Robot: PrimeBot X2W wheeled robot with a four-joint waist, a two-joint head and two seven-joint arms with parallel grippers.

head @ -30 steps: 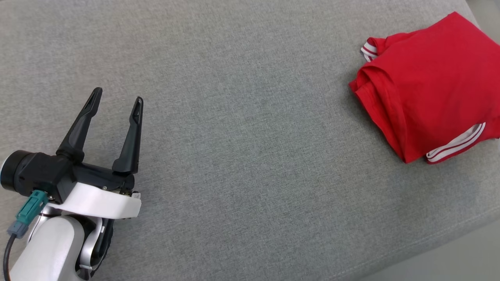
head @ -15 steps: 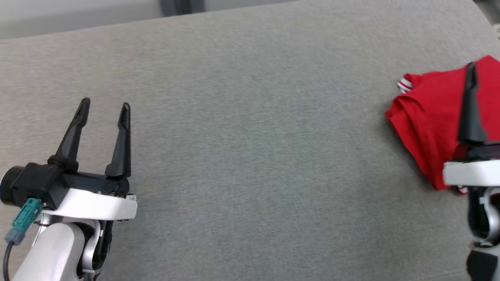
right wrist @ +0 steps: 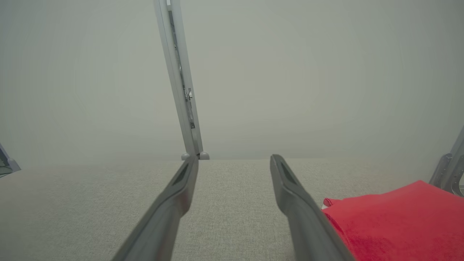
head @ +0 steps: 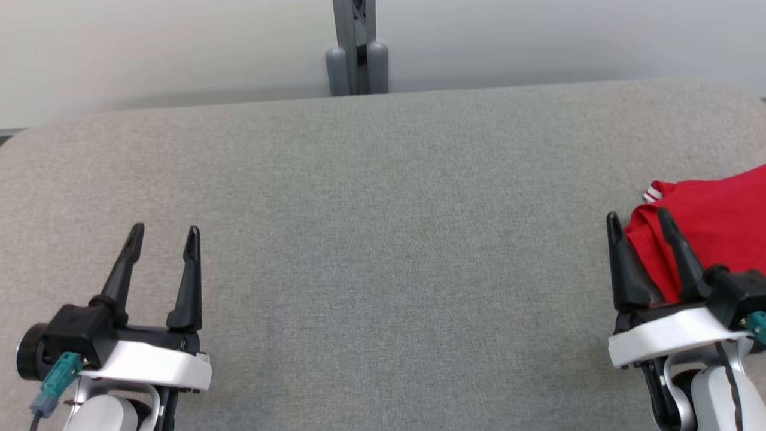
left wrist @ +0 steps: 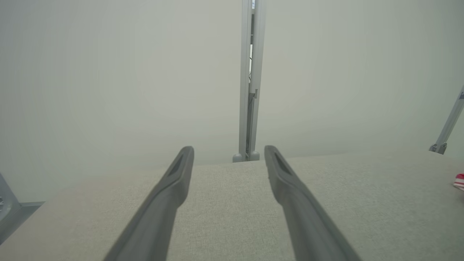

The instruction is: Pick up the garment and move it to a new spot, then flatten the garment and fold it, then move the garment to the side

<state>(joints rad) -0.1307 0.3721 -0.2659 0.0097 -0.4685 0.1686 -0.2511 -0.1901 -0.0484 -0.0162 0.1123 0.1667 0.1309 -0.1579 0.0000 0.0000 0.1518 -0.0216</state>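
The garment point(head: 718, 221) is a folded red shirt with white-striped trim, lying at the right edge of the grey padded table point(head: 383, 239). My right gripper point(head: 639, 218) stands open at the lower right, its fingers overlapping the garment's left edge in the head view. In the right wrist view the garment point(right wrist: 391, 224) lies just right of the right finger, with nothing between the fingers of the gripper point(right wrist: 233, 161). My left gripper point(head: 164, 235) is open at the lower left over bare fabric, far from the garment. Its wrist view shows open fingers point(left wrist: 228, 152) and a red-white bit of garment point(left wrist: 459, 181).
A grey metal post point(head: 357, 54) stands behind the table's far edge against a pale wall. Another slanted metal strut point(left wrist: 447, 127) rises at the right. The table's far edge runs across the upper head view.
The head camera has tilted up and turned, bringing the wall, post and right gripper into view. The garment appears further right and lower. Both grippers stay open.
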